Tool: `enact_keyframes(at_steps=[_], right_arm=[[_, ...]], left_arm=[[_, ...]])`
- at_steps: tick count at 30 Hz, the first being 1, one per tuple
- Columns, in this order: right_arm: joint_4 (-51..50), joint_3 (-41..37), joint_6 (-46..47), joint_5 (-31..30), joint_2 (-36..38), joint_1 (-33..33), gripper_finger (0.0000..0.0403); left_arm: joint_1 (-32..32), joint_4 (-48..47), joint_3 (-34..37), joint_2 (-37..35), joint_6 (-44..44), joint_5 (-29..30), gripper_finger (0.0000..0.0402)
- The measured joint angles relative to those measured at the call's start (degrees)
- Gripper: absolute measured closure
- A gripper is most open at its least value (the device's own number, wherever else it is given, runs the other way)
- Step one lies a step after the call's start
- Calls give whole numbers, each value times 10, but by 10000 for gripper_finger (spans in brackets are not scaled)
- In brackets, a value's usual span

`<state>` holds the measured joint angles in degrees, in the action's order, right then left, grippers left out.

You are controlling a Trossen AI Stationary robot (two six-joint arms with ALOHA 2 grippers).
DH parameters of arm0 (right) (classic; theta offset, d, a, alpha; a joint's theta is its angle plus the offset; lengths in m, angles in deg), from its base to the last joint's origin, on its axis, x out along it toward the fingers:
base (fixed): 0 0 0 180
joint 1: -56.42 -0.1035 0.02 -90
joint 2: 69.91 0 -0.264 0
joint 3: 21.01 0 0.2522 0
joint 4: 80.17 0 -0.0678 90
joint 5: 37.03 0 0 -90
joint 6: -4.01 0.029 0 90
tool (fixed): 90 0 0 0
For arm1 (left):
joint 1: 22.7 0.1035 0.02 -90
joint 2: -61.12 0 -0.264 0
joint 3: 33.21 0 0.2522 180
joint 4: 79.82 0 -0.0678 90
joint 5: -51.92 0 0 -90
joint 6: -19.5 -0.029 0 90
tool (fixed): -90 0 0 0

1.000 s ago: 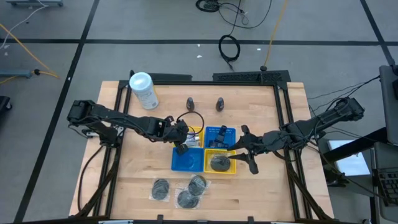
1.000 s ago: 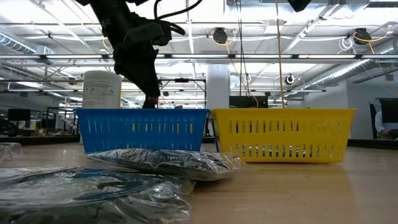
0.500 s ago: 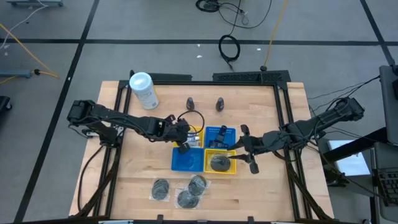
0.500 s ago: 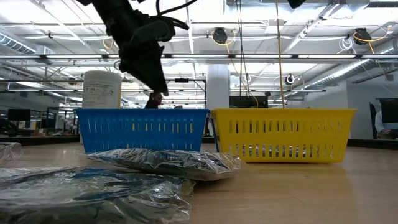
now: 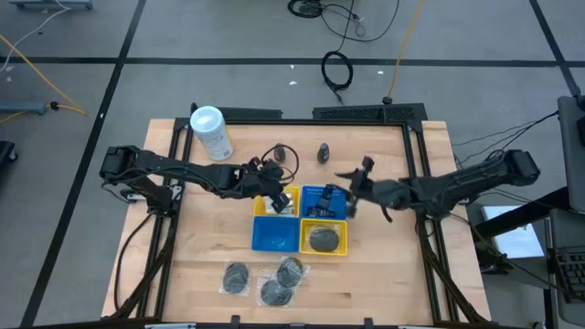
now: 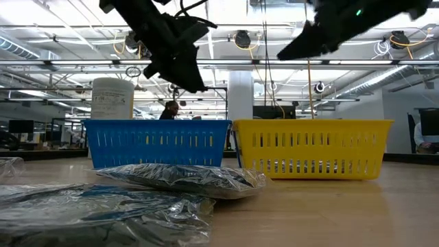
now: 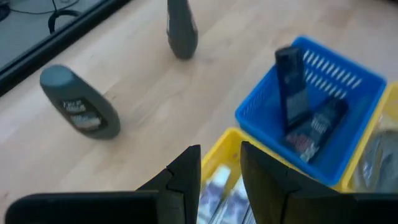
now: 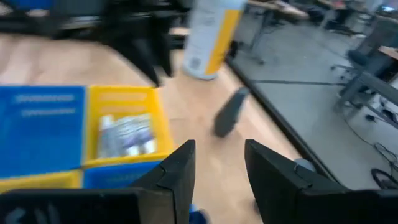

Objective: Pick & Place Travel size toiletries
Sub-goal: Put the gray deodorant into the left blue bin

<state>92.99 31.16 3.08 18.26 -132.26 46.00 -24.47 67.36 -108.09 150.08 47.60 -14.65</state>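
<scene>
1. Toiletries lie in three groups: two dark mini bottles, one (image 5: pixel 323 152) standing clear on the bare wood beyond the baskets and the other (image 7: pixel 81 110) just by our left gripper; wrapped discs (image 5: pixel 265 279) near the table's front edge; small items already in the baskets.
2. We judge the bottles light, rigid and smooth, likely to tip, so we would pinch each across its broad lower body rather than its tapered top.
3. Discs in clear wrap look floppy and slippery; we would take them by the disc's edge through the film.
4. Our left gripper (image 5: pixel 271 183) hangs over the far yellow basket (image 5: pixel 285 200), fingers part-open and holding nothing.
5. Our right gripper (image 5: pixel 352 185) hovers just beyond the far blue basket (image 5: pixel 322 196), fingers likewise part-open and empty.
6. Obstacles: the white canister (image 5: pixel 211 132) stands well apart at the far left; the two grippers are close to each other over the baskets, so their paths could cross.
</scene>
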Motion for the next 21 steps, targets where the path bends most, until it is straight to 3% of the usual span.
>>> enact_keyframes(at_steps=[4, 11, 21], right_arm=[[65, -31, -10, 61, 0, 90, 273], [70, -31, 18, 198, -22, 236, 273], [168, -31, 29, 307, -123, 336, 273]], left_arm=[[-1, 36, 0, 0, 5, 0, 289], [-12, 75, 0, 0, -24, -4, 289], [-14, 75, 0, 0, -25, -4, 289]])
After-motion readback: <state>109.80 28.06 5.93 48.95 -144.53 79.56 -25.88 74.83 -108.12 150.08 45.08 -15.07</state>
